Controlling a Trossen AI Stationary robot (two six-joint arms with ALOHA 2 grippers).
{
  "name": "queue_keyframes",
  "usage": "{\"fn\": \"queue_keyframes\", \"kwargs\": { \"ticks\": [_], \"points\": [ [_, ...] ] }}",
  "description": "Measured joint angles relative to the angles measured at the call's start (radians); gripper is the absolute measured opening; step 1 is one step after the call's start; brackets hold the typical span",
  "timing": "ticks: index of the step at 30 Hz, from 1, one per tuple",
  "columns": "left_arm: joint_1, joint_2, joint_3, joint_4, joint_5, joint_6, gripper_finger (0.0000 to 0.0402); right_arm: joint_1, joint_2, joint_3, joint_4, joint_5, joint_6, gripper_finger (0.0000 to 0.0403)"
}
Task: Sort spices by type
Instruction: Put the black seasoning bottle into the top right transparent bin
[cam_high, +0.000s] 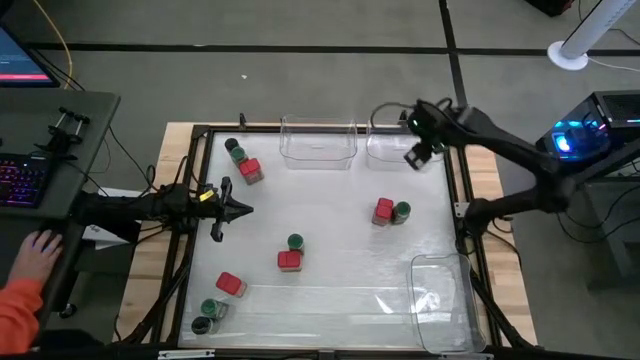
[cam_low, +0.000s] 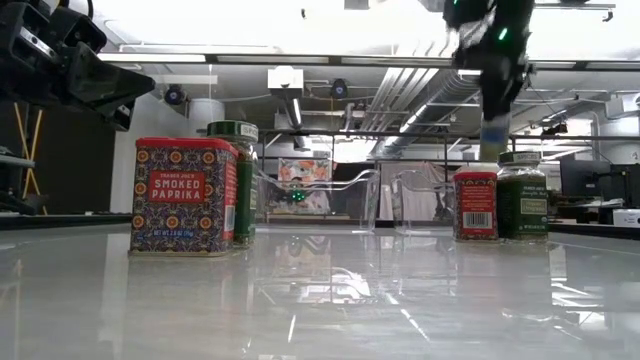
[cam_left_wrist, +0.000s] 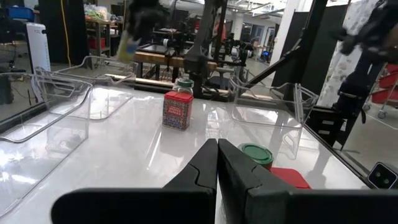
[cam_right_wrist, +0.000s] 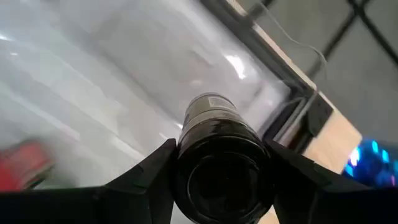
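Small spice jars and tins stand on the white table: a green-capped jar beside a red tin, a red and green pair, another pair, a lone red tin, and a green-capped jar beside a dark-capped one. My right gripper hovers over the far right clear bin, shut on a dark-capped jar. My left gripper waits shut near the table's left edge, touching nothing. My right gripper pinches the dark-capped jar at its cap end between the two fingers, one on each side. The fingers come from above, pointing down. The jar hangs below them, lifted clear of the table.
Three clear plastic bins sit on the table: far centre, far right, and near right corner. A dark frame rims the table. A person's hand and orange sleeve show beyond the left edge, next to a keyboard.
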Motion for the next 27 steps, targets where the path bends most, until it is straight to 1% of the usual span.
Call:
{"fn": "queue_keyframes", "kwargs": {
  "ticks": [4, 6, 9, 10, 12, 14, 16, 21, 23, 27],
  "points": [
    [0.0, 0.0, 0.0, 0.0, 0.0, 0.0, 0.0, -0.139, 0.127, 0.0, 0.098, -0.023, -0.048, 0.0193],
    [0.0, 0.0, 0.0, 0.0, 0.0, 0.0, 0.0, -0.186, 0.182, 0.0, 0.126, -0.03, -0.052, 0.0193],
    [0.0, 0.0, 0.0, 0.0, 0.0, 0.0, 0.0, -0.242, 0.25, 0.0, 0.166, -0.082, -0.053, 0.0193],
    [0.0, 0.0, 0.0, 0.0, 0.0, 0.0, 0.0, -0.255, 0.268, 0.0, 0.182, -0.092, -0.054, 0.0199],
    [0.0, 0.0, 0.0, 0.0, 0.0, 0.0, 0.0, -0.278, 0.297, 0.0, 0.218, -0.099, -0.048, 0.0225],
    [0.0, 0.0, 0.0, 0.0, 0.0, 0.0, 0.0, -0.294, 0.317, 0.0, 0.249, -0.099, -0.046, 0.025],
    [0.0, 0.0, 0.0, 0.0, 0.0, 0.0, 0.0, -0.31, 0.327, 0.0, 0.275, -0.097, -0.035, 0.0263],
    [0.0, 0.0, 0.0, 0.0, 0.0, 0.0, 0.0, -0.343, 0.327, 0.004, 0.292, -0.111, 0.002, 0.0271],
    [0.0, 0.0, 0.0, 0.0, 0.0, 0.0, 0.0, -0.349, 0.327, 0.024, 0.267, -0.128, -0.002, 0.0272],
    [0.0, 0.0, 0.0, 0.0, 0.0, 0.0, 0.0, -0.347, 0.326, 0.088, 0.214, -0.116, -0.053, 0.0273]
  ]
}}
